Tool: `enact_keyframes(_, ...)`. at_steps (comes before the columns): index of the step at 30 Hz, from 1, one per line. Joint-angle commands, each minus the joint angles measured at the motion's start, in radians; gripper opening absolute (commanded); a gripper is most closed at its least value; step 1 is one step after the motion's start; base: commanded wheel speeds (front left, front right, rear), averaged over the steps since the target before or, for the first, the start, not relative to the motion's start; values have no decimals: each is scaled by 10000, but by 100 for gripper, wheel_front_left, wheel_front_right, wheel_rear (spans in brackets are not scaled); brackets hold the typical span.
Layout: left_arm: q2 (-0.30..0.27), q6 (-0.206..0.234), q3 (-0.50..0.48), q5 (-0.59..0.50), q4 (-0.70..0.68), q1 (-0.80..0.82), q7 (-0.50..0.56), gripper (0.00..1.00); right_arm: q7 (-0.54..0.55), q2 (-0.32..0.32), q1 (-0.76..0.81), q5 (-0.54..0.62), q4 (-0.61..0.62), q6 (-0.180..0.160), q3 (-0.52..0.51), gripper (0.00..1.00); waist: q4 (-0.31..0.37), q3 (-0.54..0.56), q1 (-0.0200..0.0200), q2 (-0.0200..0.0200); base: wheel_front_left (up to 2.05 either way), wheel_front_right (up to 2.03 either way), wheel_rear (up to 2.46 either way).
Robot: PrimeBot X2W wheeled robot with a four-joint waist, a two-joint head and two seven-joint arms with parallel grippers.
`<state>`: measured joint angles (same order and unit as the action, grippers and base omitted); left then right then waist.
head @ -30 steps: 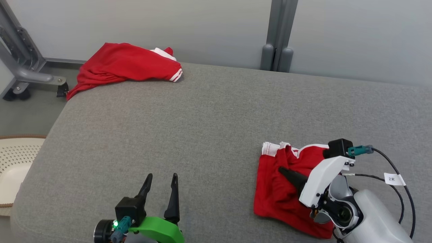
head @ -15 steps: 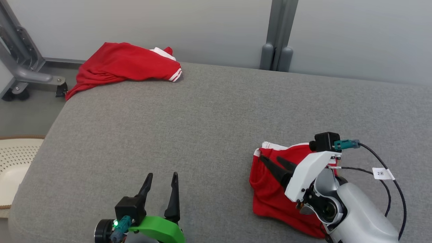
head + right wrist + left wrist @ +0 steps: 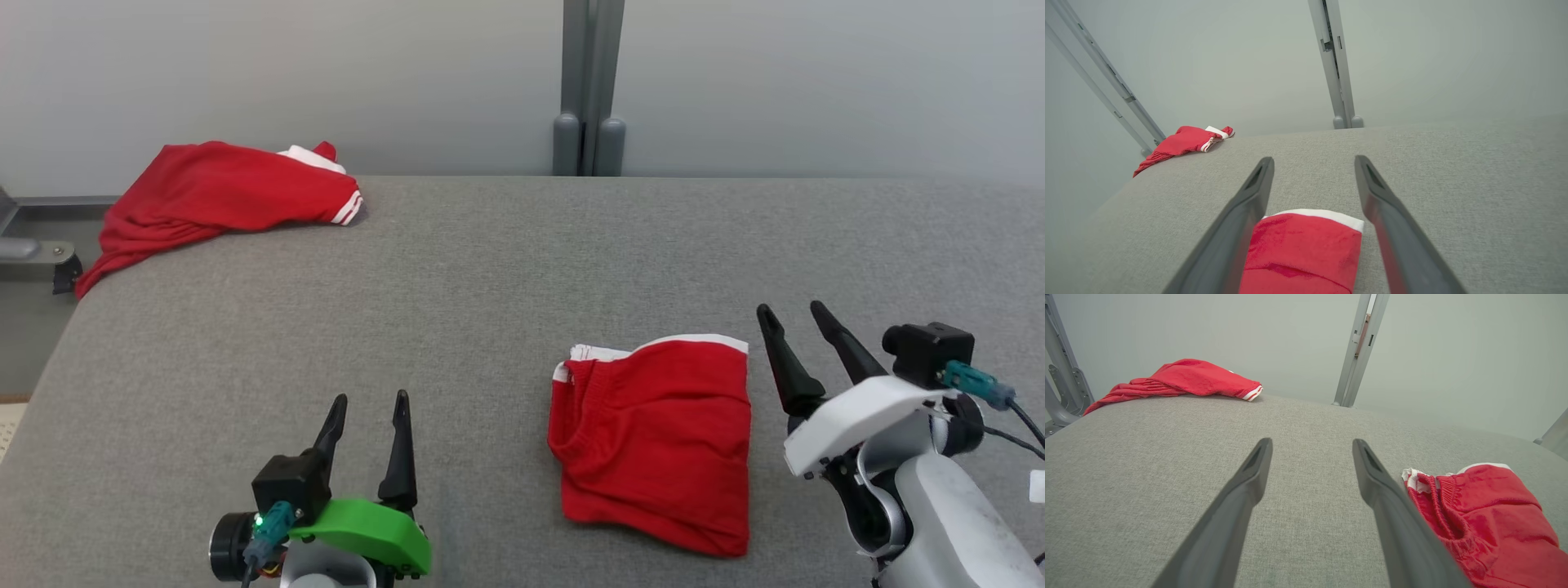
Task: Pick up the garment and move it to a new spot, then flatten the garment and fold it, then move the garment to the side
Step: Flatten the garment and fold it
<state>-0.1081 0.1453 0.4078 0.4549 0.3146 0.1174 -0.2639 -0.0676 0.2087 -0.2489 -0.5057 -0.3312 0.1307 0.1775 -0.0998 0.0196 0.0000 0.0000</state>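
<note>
My right pincer (image 3: 790, 309) stands with its two dark fingers spread wide and nothing between them, poised just beside the right edge of the folded red garment (image 3: 653, 441). Seen from the wrist, the garment's white-banded end lies low between those parted fingers; whether either finger brushes the cloth I cannot tell. The garment rests as a compact, roughly square packet on the grey padded surface (image 3: 490, 269), toward my right and near the front. Its white trim faces the far side and a ribbed band is bunched along its left edge. My left pincer (image 3: 371, 396), on its green mount, is likewise spread and empty. It hovers over bare grey fabric at the lower left, apart from the garment, which shows at the right of that wrist's view. At the surface's far left corner lies a second red garment (image 3: 220, 192), loosely crumpled, a white-striped cuff pointing right and one end trailing over the edge. Behind the surface, a grey post (image 3: 588, 90) rises against a pale wall (image 3: 816, 82).
</note>
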Motion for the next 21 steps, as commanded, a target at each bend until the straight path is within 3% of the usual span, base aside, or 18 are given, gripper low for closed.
enact_keyframes(1, -24, 2, -145, -52, -29, 14, -6, 100, -291, -62, 295, 291, 165, -1, -198, 100, 406, 91, 0, 0, 0, 0, 0)
enact_keyframes(9, 67, -190, -708, -109, -122, -530, -6, 100, -1486, -784, 1610, 1643, 986, -1, -1180, 100, 782, 189, 0, 0, 0, 0, 0)
enact_keyframes(21, 171, -454, -1251, -394, -198, -1274, -6, 100, -1813, -1492, 2604, 2670, 1192, -1, -1794, 100, 720, 430, 0, 0, 0, 0, 0)
